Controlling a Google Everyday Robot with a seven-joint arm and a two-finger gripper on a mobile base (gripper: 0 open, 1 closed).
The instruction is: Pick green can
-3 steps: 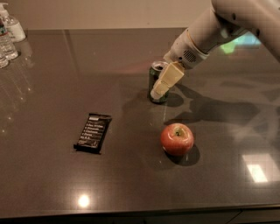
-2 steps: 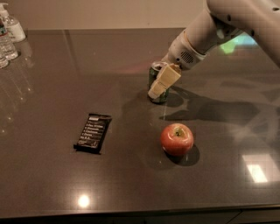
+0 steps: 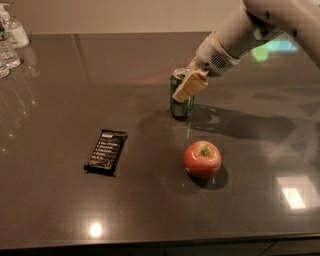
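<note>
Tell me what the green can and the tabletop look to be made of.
Green can: probably painted metal, going by its silvery top rim and glossy dark sides. Tabletop: dark polished stone or laminate, hard to say which; it mirrors the ceiling lights and the arm. The gripper sits across the can's upper half.

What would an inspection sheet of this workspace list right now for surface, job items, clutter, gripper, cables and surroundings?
Surface: dark glossy table, showing bright reflections.
Job's things: green can upright, behind the apple.
Clutter: red apple; black snack bar lying flat; water bottles at the far left corner.
Grippers: gripper against the can's upper front, arm reaching in from the upper right.
Cables: nothing seen.
Surroundings: pale wall behind the table.
</note>
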